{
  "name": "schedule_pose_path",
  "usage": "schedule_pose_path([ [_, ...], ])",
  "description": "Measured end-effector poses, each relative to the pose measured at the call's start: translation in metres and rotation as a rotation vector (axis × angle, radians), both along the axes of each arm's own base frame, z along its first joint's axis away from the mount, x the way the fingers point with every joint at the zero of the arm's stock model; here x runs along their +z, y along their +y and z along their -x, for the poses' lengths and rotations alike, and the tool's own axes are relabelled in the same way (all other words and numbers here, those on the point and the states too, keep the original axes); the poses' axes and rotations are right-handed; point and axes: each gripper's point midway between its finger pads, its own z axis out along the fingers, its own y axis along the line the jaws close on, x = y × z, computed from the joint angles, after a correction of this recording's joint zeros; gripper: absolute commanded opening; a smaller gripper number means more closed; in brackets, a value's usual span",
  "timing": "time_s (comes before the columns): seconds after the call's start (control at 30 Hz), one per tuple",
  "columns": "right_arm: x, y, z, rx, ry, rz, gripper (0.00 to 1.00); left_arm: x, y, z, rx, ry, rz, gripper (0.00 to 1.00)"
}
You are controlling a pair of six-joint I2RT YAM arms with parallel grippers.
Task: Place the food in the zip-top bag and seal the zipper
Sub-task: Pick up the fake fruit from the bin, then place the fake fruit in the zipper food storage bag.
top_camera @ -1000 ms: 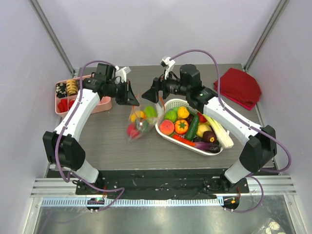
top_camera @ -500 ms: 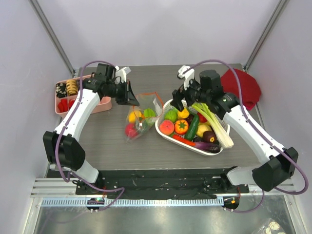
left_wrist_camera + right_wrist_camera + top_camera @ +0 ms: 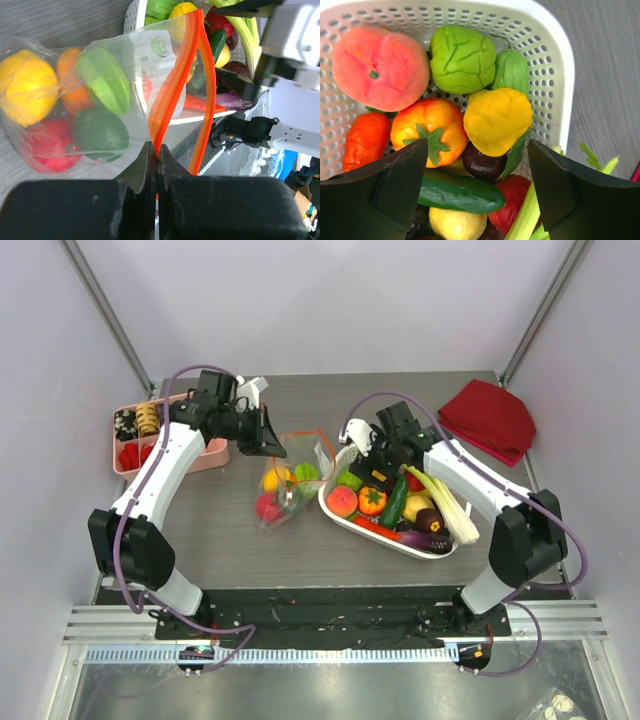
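The zip-top bag (image 3: pixel 285 490) lies on the table left of the white basket (image 3: pixel 327 502). It holds yellow (image 3: pixel 27 87), green (image 3: pixel 102 75) and red (image 3: pixel 47 145) food. My left gripper (image 3: pixel 268 435) is shut on the near end of the orange zipper (image 3: pixel 172 85) and holds the mouth up and open; the left wrist view shows the jaws (image 3: pixel 157 150) pinching the strip. My right gripper (image 3: pixel 375 468) is open and empty, low over the basket's food. In the right wrist view it (image 3: pixel 477 145) spans a yellow fruit (image 3: pixel 495 120), with an orange tomato (image 3: pixel 430 127), a peach (image 3: pixel 377 65) and a green piece (image 3: pixel 462 57) nearby.
A pink compartment tray (image 3: pixel 135 440) with snacks stands at the back left, beside my left arm. A red cloth (image 3: pixel 490 415) lies at the back right. A leek (image 3: pixel 445 500), a cucumber (image 3: pixel 460 192) and dark pieces fill the basket's right side.
My right gripper left the bag's mouth, swung right and came down over the basket, now open above the food. My left gripper has stayed shut on the zipper.
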Motion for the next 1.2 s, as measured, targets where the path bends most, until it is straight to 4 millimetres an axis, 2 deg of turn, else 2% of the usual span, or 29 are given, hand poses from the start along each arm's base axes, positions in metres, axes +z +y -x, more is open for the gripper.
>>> schedule_pose_path([
  [0.23, -0.039, -0.008, -0.013, 0.033, 0.049, 0.086, 0.82, 0.000, 0.000, 0.000, -0.001, -0.001, -0.001, 0.00],
  [0.3, -0.043, -0.008, -0.020, 0.032, 0.050, 0.089, 0.77, 0.000, 0.000, 0.000, -0.001, -0.002, -0.002, 0.00],
  [0.4, -0.050, -0.010, -0.024, 0.031, 0.060, 0.097, 0.64, 0.000, 0.000, 0.000, -0.002, -0.002, -0.002, 0.00],
  [0.53, -0.048, -0.010, -0.027, 0.022, 0.059, 0.089, 0.45, 0.000, 0.000, 0.000, -0.004, -0.004, -0.003, 0.00],
  [0.67, -0.038, -0.009, -0.029, 0.006, 0.049, 0.074, 0.40, -0.001, 0.000, 0.000, -0.004, -0.003, -0.004, 0.00],
  [0.77, -0.016, -0.008, -0.028, -0.015, 0.022, 0.044, 0.37, -0.001, 0.000, 0.000, -0.004, -0.003, -0.004, 0.00],
  [0.83, 0.006, -0.006, -0.027, -0.033, -0.007, 0.008, 0.36, 0.000, 0.000, 0.000, -0.004, -0.003, -0.003, 0.00],
  [1.07, 0.133, 0.005, -0.018, -0.052, -0.230, -0.217, 0.36, -0.001, 0.000, 0.000, -0.004, -0.002, -0.003, 0.00],
  [1.2, 0.187, 0.013, -0.010, -0.028, -0.307, -0.326, 0.36, -0.001, 0.000, 0.001, -0.004, -0.002, -0.003, 0.00],
])
